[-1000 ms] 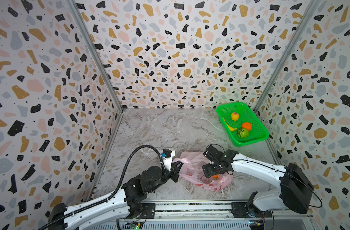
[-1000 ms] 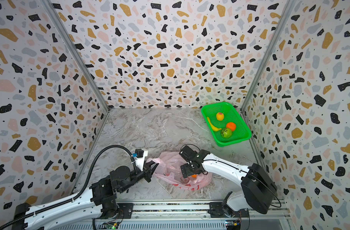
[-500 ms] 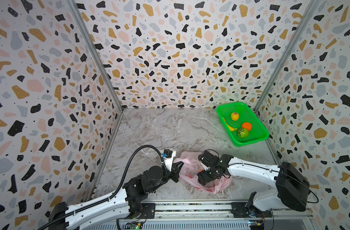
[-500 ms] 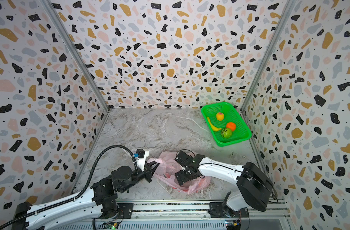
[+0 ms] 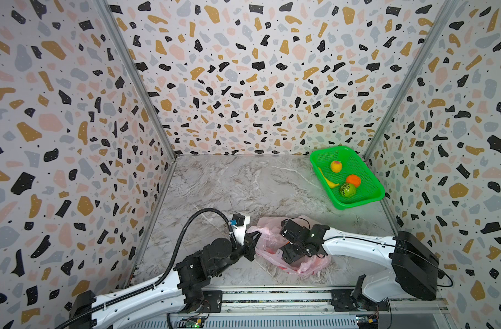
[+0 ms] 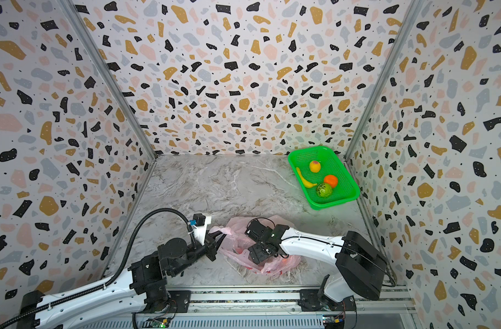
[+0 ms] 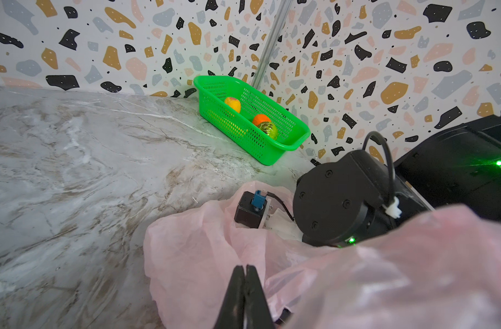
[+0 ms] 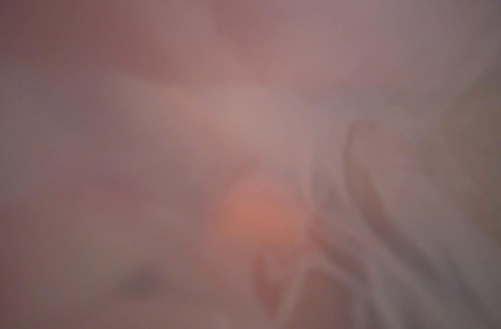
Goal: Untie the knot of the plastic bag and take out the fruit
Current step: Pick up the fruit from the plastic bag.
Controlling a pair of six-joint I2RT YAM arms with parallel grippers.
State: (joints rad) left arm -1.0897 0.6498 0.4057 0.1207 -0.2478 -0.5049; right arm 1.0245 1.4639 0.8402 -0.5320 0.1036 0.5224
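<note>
Right hand (image 5: 290,252) reaches down into the pink plastic bag (image 5: 309,263) mouth at the surface's near edge, apparently spread wide. Blurred orange fruit (image 8: 255,216) lies just ahead of it. Left hand (image 7: 245,287), pinched on the bag's rim, holds it open.

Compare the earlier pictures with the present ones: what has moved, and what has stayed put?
The right gripper has pushed down and leftward, deeper into the plastic bag, covering the orange fruit seen earlier. The left gripper stays shut on the plastic bag's edge. The green basket and its four fruits are unchanged.
</note>
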